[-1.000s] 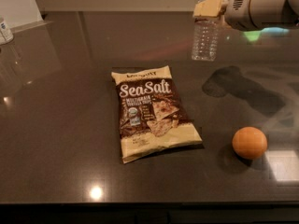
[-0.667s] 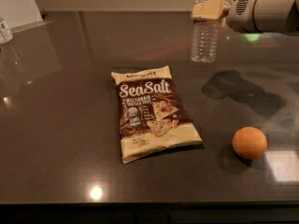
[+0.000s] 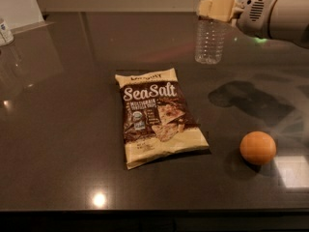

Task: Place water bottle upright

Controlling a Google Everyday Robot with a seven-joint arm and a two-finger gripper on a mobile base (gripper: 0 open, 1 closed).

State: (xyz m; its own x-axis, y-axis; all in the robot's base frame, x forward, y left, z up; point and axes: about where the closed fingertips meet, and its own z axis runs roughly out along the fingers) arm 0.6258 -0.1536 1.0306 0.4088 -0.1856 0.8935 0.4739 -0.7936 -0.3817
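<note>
The water bottle (image 3: 209,41) is clear, ribbed plastic and stands upright at the back right of the dark table (image 3: 67,129). Its base is at or just above the surface, and its cap is cut off by the top edge of the view. My gripper (image 3: 216,8) reaches in from the right. Its tan fingers (image 3: 223,7) are closed around the bottle's upper part, near the neck.
A Sea Salt snack bag (image 3: 157,115) lies flat in the middle of the table. An orange (image 3: 258,148) sits at the front right. A small container (image 3: 5,32) stands at the far left edge. The arm's shadow falls right of the bag.
Almost nothing has changed. The gripper and bottle have risen and shifted slightly at the back right, with the bottle upright.
</note>
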